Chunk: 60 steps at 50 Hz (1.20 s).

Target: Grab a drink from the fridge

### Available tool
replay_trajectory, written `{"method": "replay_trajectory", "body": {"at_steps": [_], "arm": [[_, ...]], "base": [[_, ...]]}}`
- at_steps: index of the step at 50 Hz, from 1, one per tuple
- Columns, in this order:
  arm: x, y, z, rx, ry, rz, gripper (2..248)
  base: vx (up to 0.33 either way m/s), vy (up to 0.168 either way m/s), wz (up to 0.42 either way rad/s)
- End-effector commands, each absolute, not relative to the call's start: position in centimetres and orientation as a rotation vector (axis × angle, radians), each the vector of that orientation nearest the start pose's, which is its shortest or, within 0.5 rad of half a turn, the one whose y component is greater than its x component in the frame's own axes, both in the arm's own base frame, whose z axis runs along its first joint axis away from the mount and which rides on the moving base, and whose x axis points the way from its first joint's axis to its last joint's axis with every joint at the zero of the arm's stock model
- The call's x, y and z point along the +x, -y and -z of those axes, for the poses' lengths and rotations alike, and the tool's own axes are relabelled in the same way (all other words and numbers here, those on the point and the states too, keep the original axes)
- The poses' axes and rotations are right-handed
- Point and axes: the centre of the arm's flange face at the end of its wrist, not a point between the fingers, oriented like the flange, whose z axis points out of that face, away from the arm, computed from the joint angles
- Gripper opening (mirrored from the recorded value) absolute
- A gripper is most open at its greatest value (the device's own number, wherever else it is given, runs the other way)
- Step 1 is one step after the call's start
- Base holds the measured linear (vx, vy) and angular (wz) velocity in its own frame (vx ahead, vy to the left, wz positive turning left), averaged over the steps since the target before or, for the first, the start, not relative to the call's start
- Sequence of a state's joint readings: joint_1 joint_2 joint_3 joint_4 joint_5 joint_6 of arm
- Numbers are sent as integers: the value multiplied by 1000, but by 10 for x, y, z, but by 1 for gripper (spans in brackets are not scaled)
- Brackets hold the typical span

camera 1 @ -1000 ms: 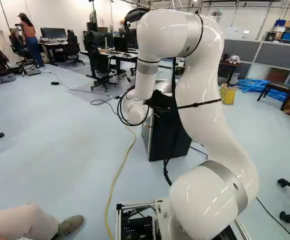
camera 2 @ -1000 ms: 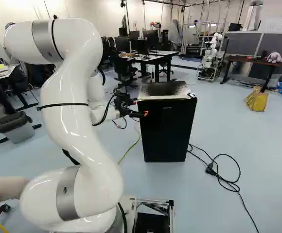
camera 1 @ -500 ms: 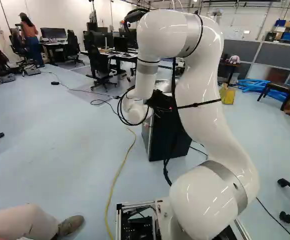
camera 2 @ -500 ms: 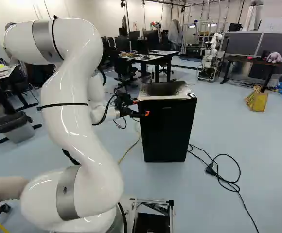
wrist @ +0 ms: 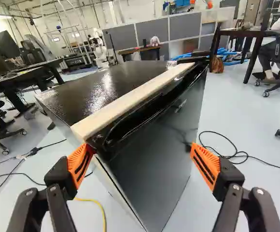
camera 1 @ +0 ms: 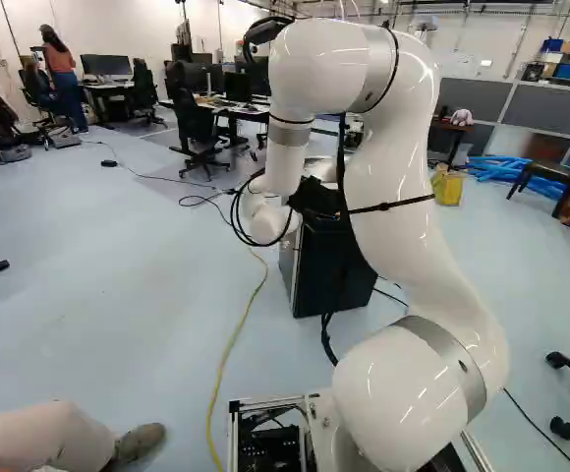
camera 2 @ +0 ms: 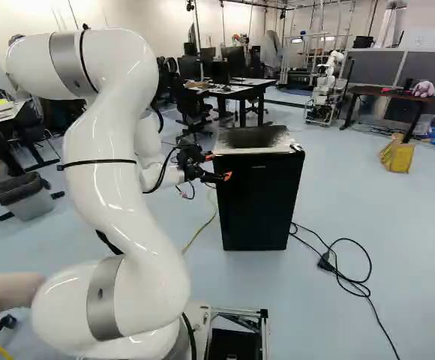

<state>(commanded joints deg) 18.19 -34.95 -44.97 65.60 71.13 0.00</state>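
Note:
In the right base view my gripper (camera 2: 219, 166) is at the upper front corner of the small black fridge (camera 2: 259, 199), level with the top of its door. The wrist view shows the gripper (wrist: 144, 164) with its two orange-padded fingers wide apart and nothing gripped. One fingertip is by the door's upper corner, at the end of the pale strip (wrist: 130, 104) along the top's front edge; whether it touches cannot be told. The other stands out in front of the door face (wrist: 154, 159). The door looks shut. No drink shows; the inside is hidden.
Black cables (camera 2: 345, 270) lie on the floor beside the fridge, and a yellow cable (camera 1: 228, 349) runs toward the base. A person's leg (camera 1: 44, 438) is close by the base. Desks and chairs (camera 1: 201, 128) stand behind. Another robot (camera 2: 326, 86) is farther back.
The gripper has edged very slightly toward the fridge. The yellow cable has not visibly shifted on the floor. The base and the fridge look unmoved.

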Motion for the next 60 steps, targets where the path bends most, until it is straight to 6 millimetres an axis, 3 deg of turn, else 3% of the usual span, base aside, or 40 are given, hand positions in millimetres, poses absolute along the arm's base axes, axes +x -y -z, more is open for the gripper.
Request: {"method": "replay_trajectory", "body": {"at_steps": [60], "arm": [[403, -97, -272, -2631, -1211, 2028, 247]], "base": [[0, -1, -2]]}}
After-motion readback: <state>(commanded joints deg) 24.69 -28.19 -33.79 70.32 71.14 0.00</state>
